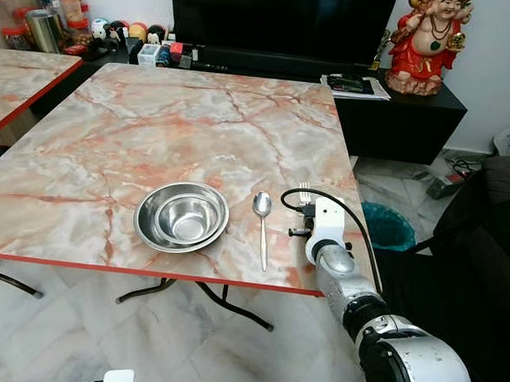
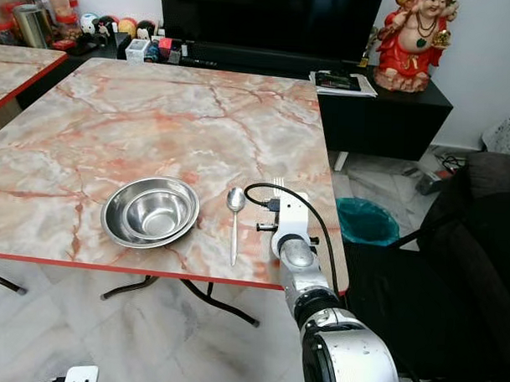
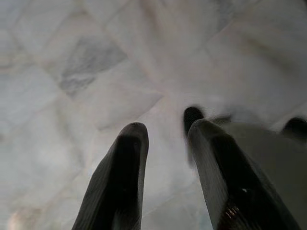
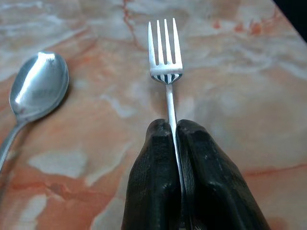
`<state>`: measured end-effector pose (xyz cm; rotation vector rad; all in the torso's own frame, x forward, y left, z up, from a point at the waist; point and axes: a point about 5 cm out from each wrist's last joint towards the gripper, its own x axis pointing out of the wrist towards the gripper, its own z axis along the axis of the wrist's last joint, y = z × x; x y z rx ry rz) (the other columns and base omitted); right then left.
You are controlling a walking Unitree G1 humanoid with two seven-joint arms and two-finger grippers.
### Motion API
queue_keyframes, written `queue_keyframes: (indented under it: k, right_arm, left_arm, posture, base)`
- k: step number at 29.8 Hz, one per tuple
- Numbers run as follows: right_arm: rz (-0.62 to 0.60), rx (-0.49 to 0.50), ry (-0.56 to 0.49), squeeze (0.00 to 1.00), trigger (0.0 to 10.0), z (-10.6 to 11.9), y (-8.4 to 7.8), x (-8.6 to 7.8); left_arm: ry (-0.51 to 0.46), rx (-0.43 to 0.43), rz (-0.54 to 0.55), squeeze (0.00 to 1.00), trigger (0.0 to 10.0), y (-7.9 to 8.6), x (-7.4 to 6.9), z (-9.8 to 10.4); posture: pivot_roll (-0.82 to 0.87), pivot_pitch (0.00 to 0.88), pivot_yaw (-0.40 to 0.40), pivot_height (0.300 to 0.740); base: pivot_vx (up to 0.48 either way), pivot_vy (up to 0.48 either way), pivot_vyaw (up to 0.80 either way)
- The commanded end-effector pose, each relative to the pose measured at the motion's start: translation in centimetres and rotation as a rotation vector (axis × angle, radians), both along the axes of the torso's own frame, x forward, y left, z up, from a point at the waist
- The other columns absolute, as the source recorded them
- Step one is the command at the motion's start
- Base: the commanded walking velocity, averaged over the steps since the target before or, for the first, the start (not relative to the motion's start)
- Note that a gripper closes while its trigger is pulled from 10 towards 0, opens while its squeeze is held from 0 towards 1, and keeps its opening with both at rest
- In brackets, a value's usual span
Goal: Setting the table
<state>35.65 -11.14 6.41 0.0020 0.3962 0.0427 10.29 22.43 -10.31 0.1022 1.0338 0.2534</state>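
Black TV cabinet (image 1: pixel 400 121) beyond table's far edge. Dark TV screen (image 1: pixel 282 20) on it. Red-robed laughing figurine (image 1: pixel 429 42) on cabinet's right end; papers (image 1: pixel 355 85) just left of figurine. Jars and tins (image 1: pixel 43 20) at cabinet's left end. Teal bin (image 1: pixel 388 227) on floor before cabinet.

Head views evenly lit, soft daylight, sharp throughout. Faint sheen on marble table (image 1: pixel 157 129); bright glare inside steel bowl (image 1: pixel 182 216) and on spoon (image 1: pixel 262 205). Soft shadow under table on floor (image 1: pixel 82 336). TV screen (image 1: pixel 282 20) dark, nearly reflection-free. Left wrist view washed out, pale, blurred (floor tiles smeared, black fingers (image 3: pixel 120 187) soft-edged). Right wrist view bright, fork (image 4: pixel 165 52) crisp, near fingers (image 4: pixel 153 182) slightly soft, highlight on spoon bowl.
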Motion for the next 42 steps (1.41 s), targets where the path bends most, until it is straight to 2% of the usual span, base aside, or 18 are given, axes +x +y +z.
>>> queue_keyframes:
  k: [1, 9, 19, 21, 24, 25, 27, 29, 37, 42]
  right_arm:
    - [-0.011, 0.016, 0.006, 0.00, 10.0, 0.3, 0.0, 0.2]
    - [-0.003, 0.024, 0.008, 0.00, 10.0, 0.3, 0.2, 0.3]
    - [-0.016, 0.027, 0.016, 0.00, 10.0, 0.1, 0.2, 0.1]
    - [-0.026, 0.023, 0.015, 0.00, 10.0, 0.1, 0.0, 0.2]
    - [-0.038, 0.017, 0.015, 0.00, 10.0, 0.0, -0.7, 0.1]
    - [-0.038, 0.017, 0.015, 0.00, 10.0, 0.0, -0.7, 0.1]
    - [-0.045, 0.014, 0.024, 0.00, 10.0, -0.3, -0.9, -0.1]
    - [-0.048, 0.013, 0.031, 0.00, 10.0, -0.6, -0.9, -0.3]
    - [-0.057, 0.010, 0.039, 0.00, 10.0, -0.9, -1.1, -0.5]
    - [-0.061, 0.003, 0.056, 0.00, 10.0, -1.4, -1.2, -0.8]
  left_arm:
    - [0.108, -0.028, 0.016, 0.00, 10.0, -0.8, -2.9, -1.0]
    - [0.116, -0.027, 0.023, 0.00, 10.0, -0.8, -3.5, -1.0]
    - [0.117, -0.021, 0.010, 0.00, 10.0, -0.6, -3.2, -1.0]
    - [0.080, 0.011, 0.008, 0.00, 10.0, -0.1, -2.6, -0.7]
    - [-0.115, 0.117, 0.064, 0.00, 10.0, 2.4, 0.6, 1.2]
    - [-0.115, 0.117, 0.064, 0.00, 10.0, 2.4, 0.6, 1.2]
    - [-0.161, 0.154, 0.082, 0.00, 10.0, 3.7, 1.7, 2.0]
    - [-0.168, 0.164, 0.085, 0.00, 10.0, 4.2, 2.1, 2.2]
    - [-0.155, 0.164, 0.079, 0.00, 10.0, 4.4, 1.8, 2.2]
    - [-0.112, 0.142, 0.075, 0.00, 10.0, 3.8, 0.6, 1.5]
  posture:
    - [0.13, 0.098, -0.088, 0.740]
    - [0.15, 0.105, -0.094, 0.740]
    - [0.14, 0.100, -0.091, 0.740]
    - [0.14, 0.098, -0.091, 0.740]
    - [0.13, 0.104, -0.092, 0.740]
    - [0.13, 0.104, -0.092, 0.740]
    - [0.14, 0.104, -0.091, 0.740]
    - [0.14, 0.102, -0.087, 0.740]
    - [0.13, 0.107, -0.082, 0.740]
    - [0.14, 0.110, -0.086, 0.740]
  base:
    - [0.000, 0.000, 0.00]
    - [0.000, 0.000, 0.00]
    - [0.000, 0.000, 0.00]
    - [0.000, 0.000, 0.00]
    - [0.000, 0.000, 0.00]
    - [0.000, 0.000, 0.00]
    - [0.000, 0.000, 0.00]
    - [0.000, 0.000, 0.00]
    - [0.000, 0.000, 0.00]
    - [0.000, 0.000, 0.00]
